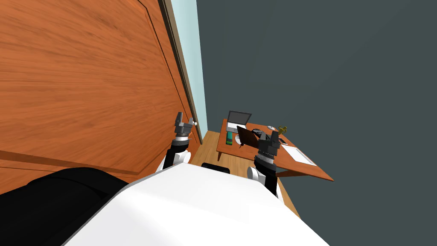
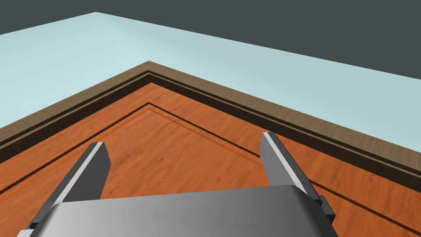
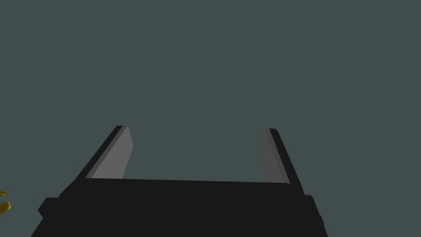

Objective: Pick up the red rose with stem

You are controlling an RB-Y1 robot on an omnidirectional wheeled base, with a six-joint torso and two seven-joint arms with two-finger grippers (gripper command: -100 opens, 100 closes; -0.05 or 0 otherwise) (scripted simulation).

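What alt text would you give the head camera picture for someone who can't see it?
Two robot arms are raised with open grippers: the left gripper by a large orange-brown wooden door, the right gripper seen against a wooden desk. The desk holds an open laptop and small clutter, before a dark grey wall.

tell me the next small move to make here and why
Probably roll closer to the desk, turning toward it. Both claws are open and empty: the left claw faces the door, the right claw a dark wall. The desk, with a laptop on it, lies farther ahead, its small things too far off to tell apart.
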